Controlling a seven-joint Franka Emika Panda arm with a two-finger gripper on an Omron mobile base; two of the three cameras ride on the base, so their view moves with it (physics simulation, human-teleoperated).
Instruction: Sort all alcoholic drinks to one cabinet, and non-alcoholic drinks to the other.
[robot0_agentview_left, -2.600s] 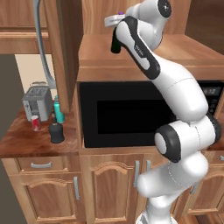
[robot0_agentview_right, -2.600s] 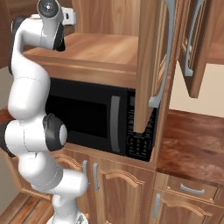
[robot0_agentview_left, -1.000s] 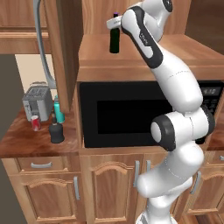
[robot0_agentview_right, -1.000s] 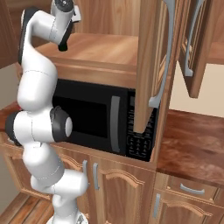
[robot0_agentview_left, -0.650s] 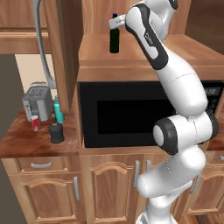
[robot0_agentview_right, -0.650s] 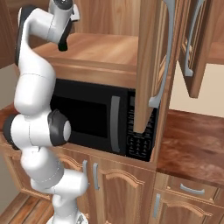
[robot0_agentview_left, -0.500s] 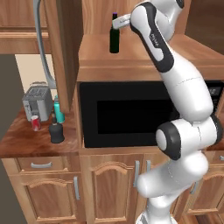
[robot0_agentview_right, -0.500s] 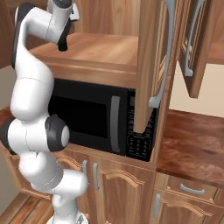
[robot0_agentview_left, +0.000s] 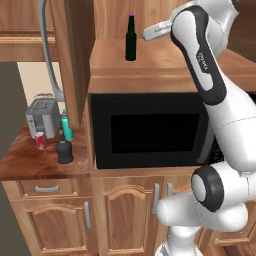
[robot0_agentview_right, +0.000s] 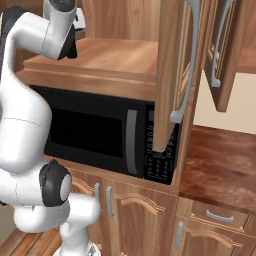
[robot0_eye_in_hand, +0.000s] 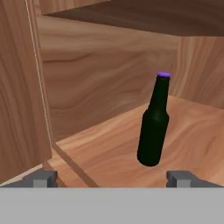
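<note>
Up on the cabinet shelf (robot0_agentview_left: 165, 62) above the microwave (robot0_agentview_left: 150, 132) I see the slim dark-green bottle (robot0_agentview_left: 130, 38) standing upright on the wood, purple cap on top, with nothing touching it. From the hand view the same bottle sits just ahead of my gripper (robot0_eye_in_hand: 113, 177), a little right of centre, clear of both fingertips (robot0_eye_in_hand: 41, 178); the jaws stand wide apart and hold nothing. Behind the bottle is the left side wall of the cabinet, and an open cabinet door runs down the left of that view.

From the left base view my arm (robot0_agentview_left: 210, 100) rises from the lower right, bends over the microwave and reaches toward the shelf, with the hand just beside the bottle on its right. From the right base view the arm's upper links are at the far left, next to the same shelf, and an open cabinet door (robot0_agentview_right: 172, 70) with a long grey handle hangs in front at centre.

Down on the table (robot0_agentview_left: 30, 162) to the left of the microwave the other drinks wait. The squat black bottle (robot0_agentview_left: 64, 150) stands nearest the front edge. The small red can (robot0_agentview_left: 41, 140) is behind it and to its left, close to the toaster (robot0_agentview_left: 42, 116). The teal bottle (robot0_agentview_left: 67, 127) stands upright behind the black one, near the microwave's side. All three stand close together but apart from each other as far as I can tell.
</note>
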